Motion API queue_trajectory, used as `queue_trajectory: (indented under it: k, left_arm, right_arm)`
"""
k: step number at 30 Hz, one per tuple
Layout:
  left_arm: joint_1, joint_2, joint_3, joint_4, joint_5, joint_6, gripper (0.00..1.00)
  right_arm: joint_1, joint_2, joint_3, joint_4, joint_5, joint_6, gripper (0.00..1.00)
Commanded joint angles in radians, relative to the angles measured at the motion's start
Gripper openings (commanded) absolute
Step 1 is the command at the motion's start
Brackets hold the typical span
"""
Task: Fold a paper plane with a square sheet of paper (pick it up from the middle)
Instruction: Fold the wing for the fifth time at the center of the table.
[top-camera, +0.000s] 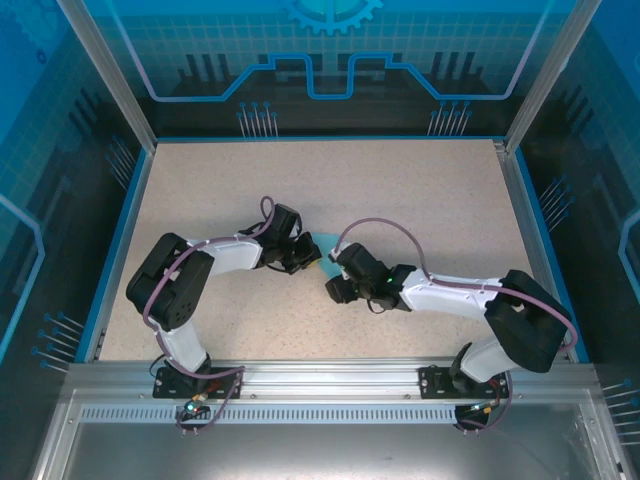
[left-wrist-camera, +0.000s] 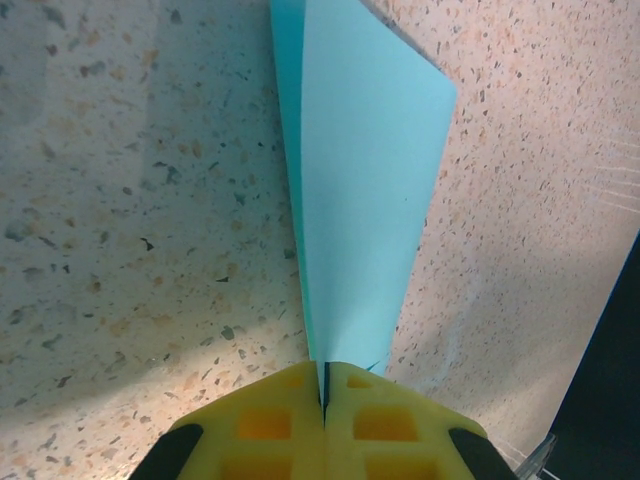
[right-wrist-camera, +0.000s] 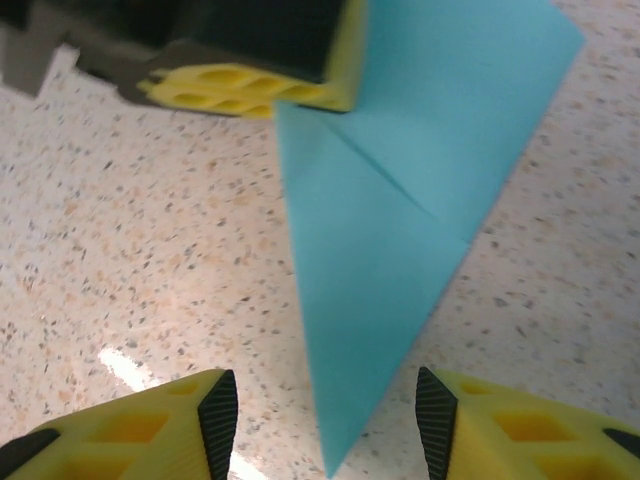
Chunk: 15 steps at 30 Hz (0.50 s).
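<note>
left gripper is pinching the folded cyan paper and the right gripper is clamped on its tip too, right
No. The left gripper is pinching the folded cyan paper, but the right gripper isn't clamped: the right wrist view shows its jaws apart, either side of the tip.

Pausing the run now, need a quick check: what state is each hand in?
Left hand: closed, pinching the folded paper.
Right hand: open, holding nothing.

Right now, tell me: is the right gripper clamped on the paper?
No: the right gripper has its fingers apart, and the folded paper lies with its tip between them, a gap on each side.
</note>
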Motion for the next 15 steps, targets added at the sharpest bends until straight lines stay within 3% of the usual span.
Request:
queue_trajectory:
  k: [1,6,15]
  left_arm:
    - [0.012,-0.004,0.028,-0.038,0.029,0.025,0.05]
    - [0.012,-0.005,0.031,-0.048,0.029,0.028,0.05]
    - [0.012,-0.012,0.034,-0.061,0.031,0.035,0.05]
  right_arm:
    - [0.051,0.075,0.088,-0.049,0.082,-0.093,0.51]
    - [0.114,0.172,0.194,-0.118,0.215,-0.128,0.46]
    - [0.148,0.245,0.201,-0.108,0.316,-0.11,0.43]
